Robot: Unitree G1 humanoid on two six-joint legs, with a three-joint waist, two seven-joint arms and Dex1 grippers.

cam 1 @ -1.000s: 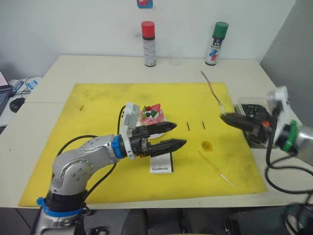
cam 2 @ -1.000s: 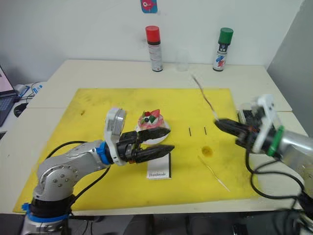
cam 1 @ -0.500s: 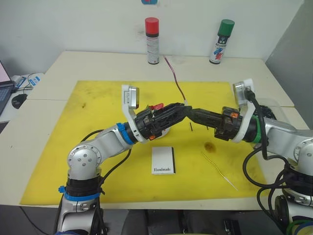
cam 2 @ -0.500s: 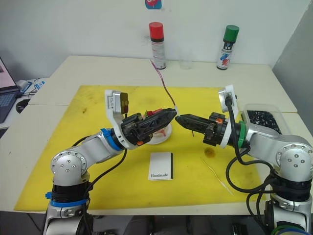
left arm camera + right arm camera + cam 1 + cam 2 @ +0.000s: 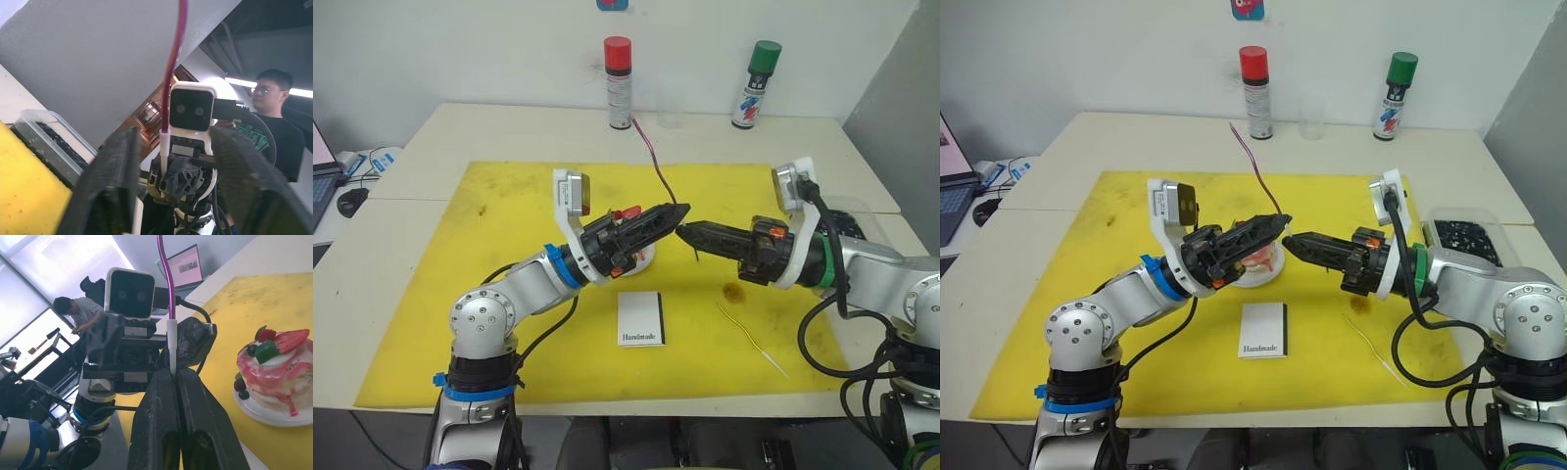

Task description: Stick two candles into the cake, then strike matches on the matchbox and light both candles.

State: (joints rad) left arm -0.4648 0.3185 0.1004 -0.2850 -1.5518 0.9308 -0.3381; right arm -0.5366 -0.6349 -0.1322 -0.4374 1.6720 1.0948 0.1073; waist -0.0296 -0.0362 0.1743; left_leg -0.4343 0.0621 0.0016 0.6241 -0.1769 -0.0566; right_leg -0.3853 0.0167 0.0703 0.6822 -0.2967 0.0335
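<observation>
My right gripper (image 5: 683,232) is shut on the pale base of a long thin candle (image 5: 656,166), which rises up and back over the yellow mat. My left gripper (image 5: 681,210) meets it tip to tip. In the left wrist view its two fingers (image 5: 110,181) stand on either side of the candle (image 5: 172,68) with gaps. The pink-and-white cake (image 5: 1258,257) sits on its white plate (image 5: 1265,276), just behind and below the left fingers. A second candle (image 5: 751,338) lies on the mat at the right. The white matchbox (image 5: 641,319) lies in front. One short match (image 5: 697,257) shows under the right fingers.
Red-capped (image 5: 618,83) and green-capped (image 5: 752,83) spray cans and a clear cup (image 5: 671,119) stand at the table's back. A clear tray of dark bits (image 5: 1464,240) sits at the right edge. A person (image 5: 274,122) shows beyond the table in the wrist views.
My right gripper has carried the candle from the right side to the middle, above the cake. My left gripper rose to meet it, and its fingers have drawn in around the candle.
</observation>
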